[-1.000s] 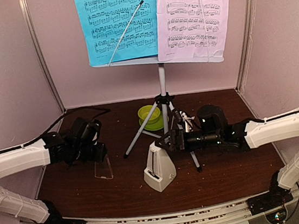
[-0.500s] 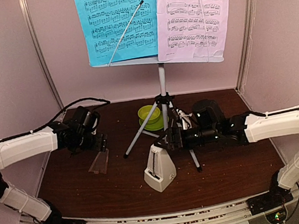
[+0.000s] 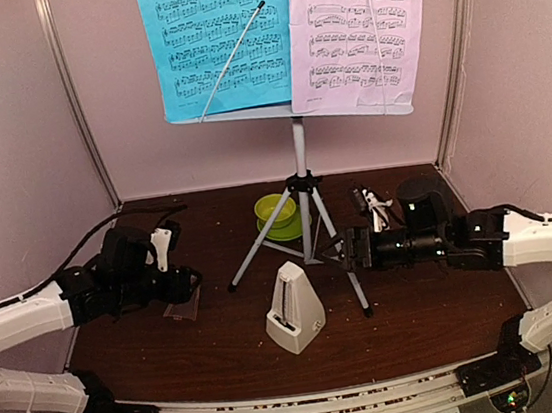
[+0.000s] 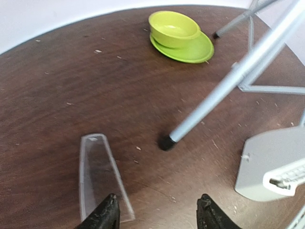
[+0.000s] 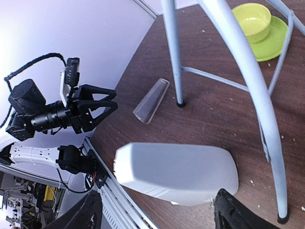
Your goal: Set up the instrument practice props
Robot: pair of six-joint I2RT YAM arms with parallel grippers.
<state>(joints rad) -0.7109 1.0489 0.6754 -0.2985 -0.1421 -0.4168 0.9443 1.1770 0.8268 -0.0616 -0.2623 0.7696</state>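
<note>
The music stand [image 3: 300, 163] stands on its silver tripod at the back centre, holding a blue sheet [image 3: 218, 37] and a pale pink sheet [image 3: 360, 25]. The cream metronome [image 3: 295, 308] stands upright in front of the tripod, also in the right wrist view [image 5: 176, 173]. Its clear cover [image 3: 183, 309] lies flat on the table, also in the left wrist view [image 4: 97, 174]. My left gripper [image 3: 178, 294] [image 4: 158, 214] is open well above the cover. My right gripper [image 3: 350, 251] [image 5: 157, 214] is open and empty, back from the metronome's right side.
A lime-green bowl on its saucer [image 3: 277, 214] sits behind the tripod legs, also in the left wrist view [image 4: 178, 31]. A tripod foot [image 4: 167, 141] rests right of the cover. Pale walls enclose the dark wooden table [image 3: 421, 320] on three sides.
My left gripper has let go of the clear cover, which now lies flat. My right gripper has pulled away rightward from the metronome.
</note>
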